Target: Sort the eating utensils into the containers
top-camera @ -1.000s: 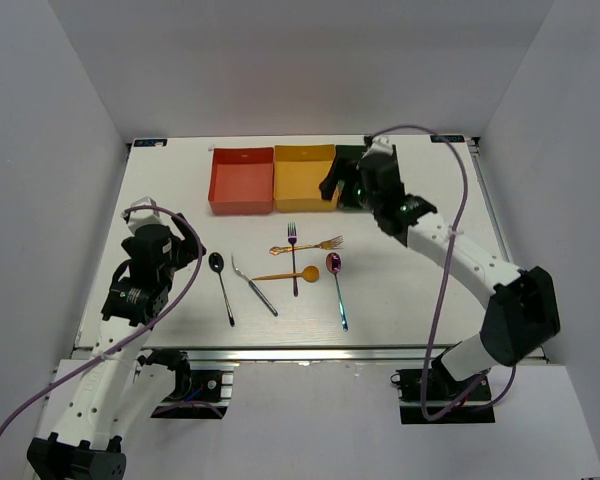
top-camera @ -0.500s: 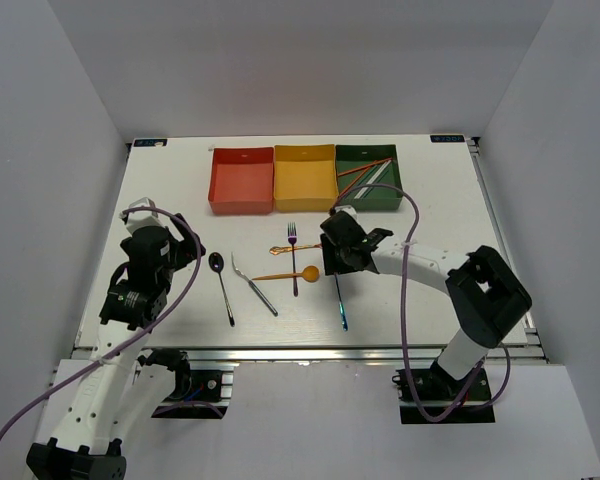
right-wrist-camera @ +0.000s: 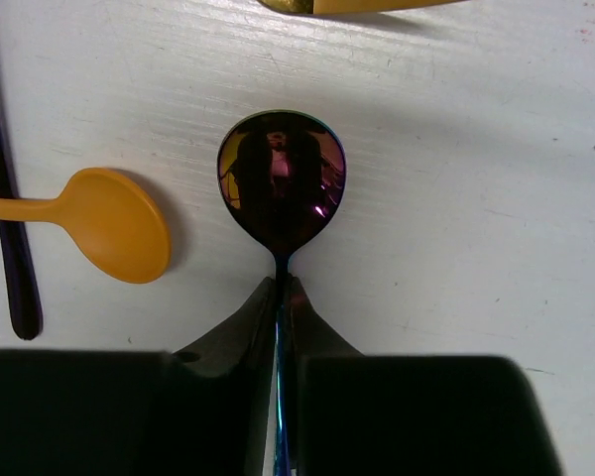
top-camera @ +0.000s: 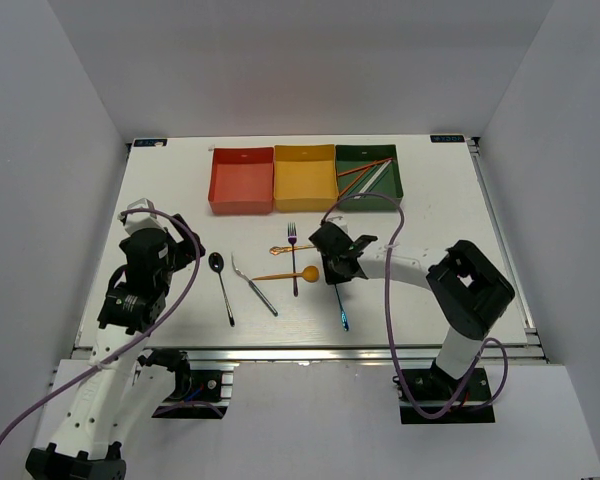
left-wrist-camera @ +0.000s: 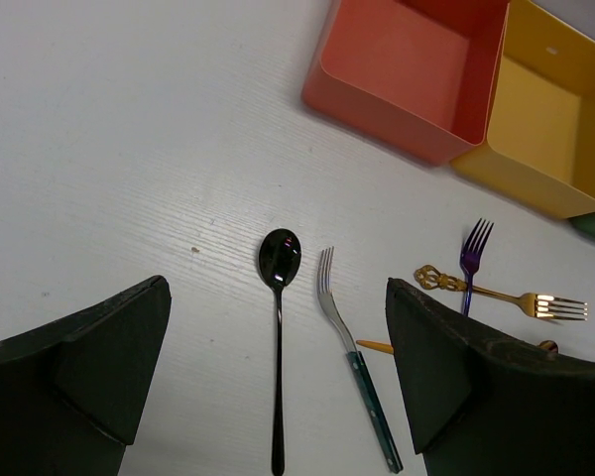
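White table with faint wood grain, boxed in on three sides by plain white panels: back wall, left wall, right wall. Silver metal rail runs along the table's near edge, with a white ledge just below it. Light is even and soft, with only short, weak shadows on the tabletop.
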Robot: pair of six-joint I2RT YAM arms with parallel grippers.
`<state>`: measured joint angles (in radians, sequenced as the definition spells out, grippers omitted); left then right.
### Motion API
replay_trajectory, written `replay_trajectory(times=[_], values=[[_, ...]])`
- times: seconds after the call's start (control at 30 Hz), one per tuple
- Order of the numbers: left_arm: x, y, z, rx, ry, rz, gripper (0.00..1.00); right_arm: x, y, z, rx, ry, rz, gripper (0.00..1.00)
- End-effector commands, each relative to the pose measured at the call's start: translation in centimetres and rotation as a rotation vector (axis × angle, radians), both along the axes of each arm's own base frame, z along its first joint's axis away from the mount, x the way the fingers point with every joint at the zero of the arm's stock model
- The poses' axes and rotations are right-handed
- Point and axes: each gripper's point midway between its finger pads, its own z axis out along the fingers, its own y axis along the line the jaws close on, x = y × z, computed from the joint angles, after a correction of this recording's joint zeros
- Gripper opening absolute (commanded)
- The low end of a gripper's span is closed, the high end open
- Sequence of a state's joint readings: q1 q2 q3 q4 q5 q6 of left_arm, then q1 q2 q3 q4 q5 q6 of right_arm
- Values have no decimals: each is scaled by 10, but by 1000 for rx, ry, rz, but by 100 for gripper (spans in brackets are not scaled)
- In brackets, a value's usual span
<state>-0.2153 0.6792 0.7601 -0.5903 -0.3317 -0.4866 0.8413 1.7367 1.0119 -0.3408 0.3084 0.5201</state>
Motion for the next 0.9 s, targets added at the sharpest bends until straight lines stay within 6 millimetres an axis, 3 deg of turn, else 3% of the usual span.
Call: replay_trajectory(times=[0.0,0.17,0.27,0.37,0.43,0.6,0.67,0.7,0.77,0.8,0.83,0.87], values=[[1,-2,10,-2,-39,-14,98,-29,-28,-33,-125,108,-29,9],[1,-2,10,-3,-40,-14,98,-53,-26,-53,-69,191,9,4],[1,-3,10,-1,-40,-16,98,-55,-21,-51,-31,184,8,0],[1,-3,9,-2,-36,-15,98,-49,-4,-30,78,140,27,0],[1,-3,10,-2,-38,-16,98,-40,14,0,193,71,40,0],[1,-2,11,-2,-41,-11,98,-13,25,68,314,-106,13,0],[1,-2,11,-2,-41,-12,98,-5,26,85,330,-145,7,0],[1,-2,10,-2,-40,-12,98,5,28,100,358,-174,-4,0],[1,-2,11,-3,-42,-12,98,22,30,109,360,-199,-2,0],[1,-2,11,-2,-41,-11,98,45,32,131,393,-241,-24,0],[1,-2,11,-2,-41,-11,98,58,33,138,401,-254,-29,0],[1,-2,11,-3,-41,-12,98,74,37,133,393,-245,-31,0]])
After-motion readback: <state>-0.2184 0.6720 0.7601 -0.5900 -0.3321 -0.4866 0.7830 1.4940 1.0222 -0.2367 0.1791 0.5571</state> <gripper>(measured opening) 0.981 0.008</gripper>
